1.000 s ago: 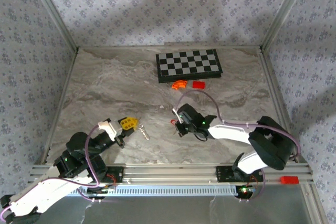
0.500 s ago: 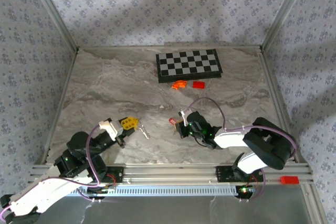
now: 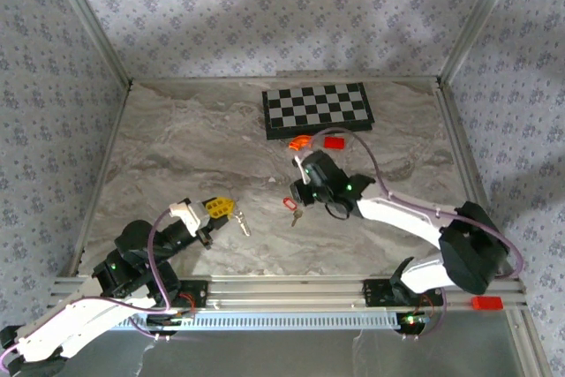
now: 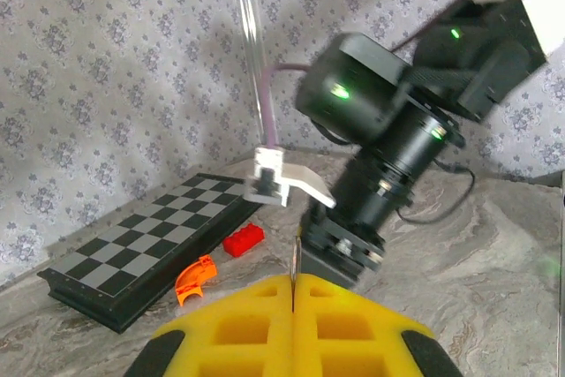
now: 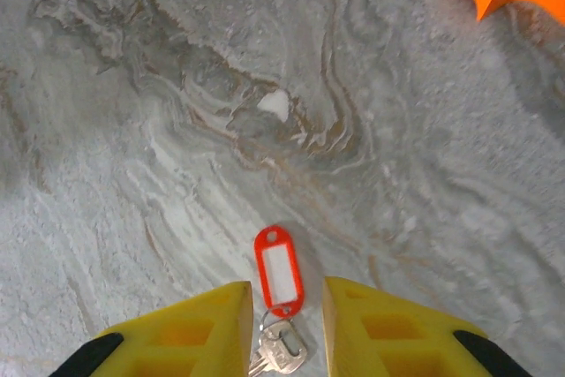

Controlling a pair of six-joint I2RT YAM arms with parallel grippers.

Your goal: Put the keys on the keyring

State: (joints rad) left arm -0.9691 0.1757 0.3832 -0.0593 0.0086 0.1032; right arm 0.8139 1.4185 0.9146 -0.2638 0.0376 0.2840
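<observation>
Evidently nothing is threaded yet: the tiny red-tagged silver key lies loose near the middle of the marbled table below the right gripper's narrowly parted fingers, apart from the thin silvery chain keyring pinched in the closed left gripper.

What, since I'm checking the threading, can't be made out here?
- Left wrist: the keyring is a bare silvery sliver; the shut left jaws hide the rest.
- Right wrist: the keys, metal part cut off by the bottom edge.
- Top external: keyring too small to read.
</observation>
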